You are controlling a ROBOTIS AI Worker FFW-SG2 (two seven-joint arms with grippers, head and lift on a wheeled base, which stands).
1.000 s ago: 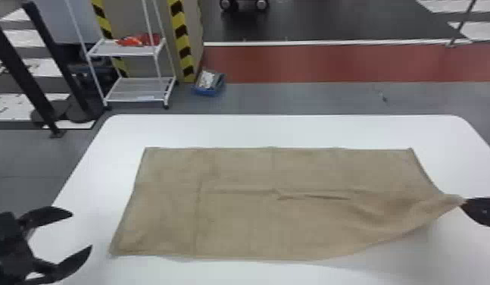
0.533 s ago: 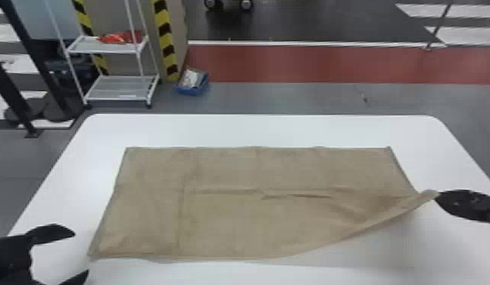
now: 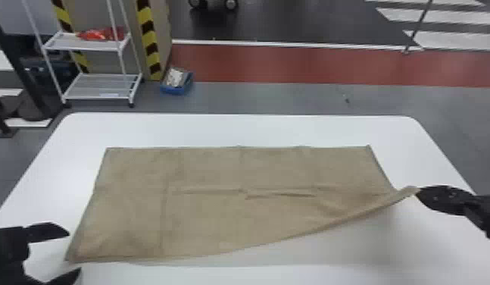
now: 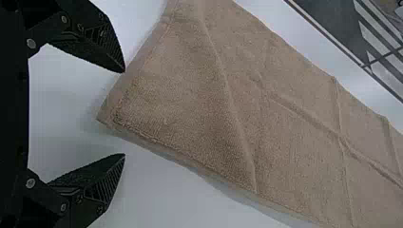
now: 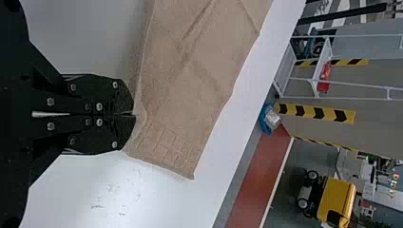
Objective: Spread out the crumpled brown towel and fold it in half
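The brown towel (image 3: 217, 216) lies mostly spread on the table (image 3: 236, 129), its near right corner raised in the closed right gripper (image 5: 134, 114); the left gripper (image 4: 124, 113) stands wide open and empty beside the near left corner; with nothing pinning that side, a one-sided pull could skew the cloth; the pinch, seemingly shallow, might let the corner slip and drop crookedly.

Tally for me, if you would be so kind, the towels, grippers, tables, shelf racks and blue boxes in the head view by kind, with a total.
Towels: 1, the brown towel
Grippers: 2, the left gripper and the right gripper
Tables: 1, the white table
Shelf racks: 1, the white rack
Boxes: 1, the blue box
Total: 6
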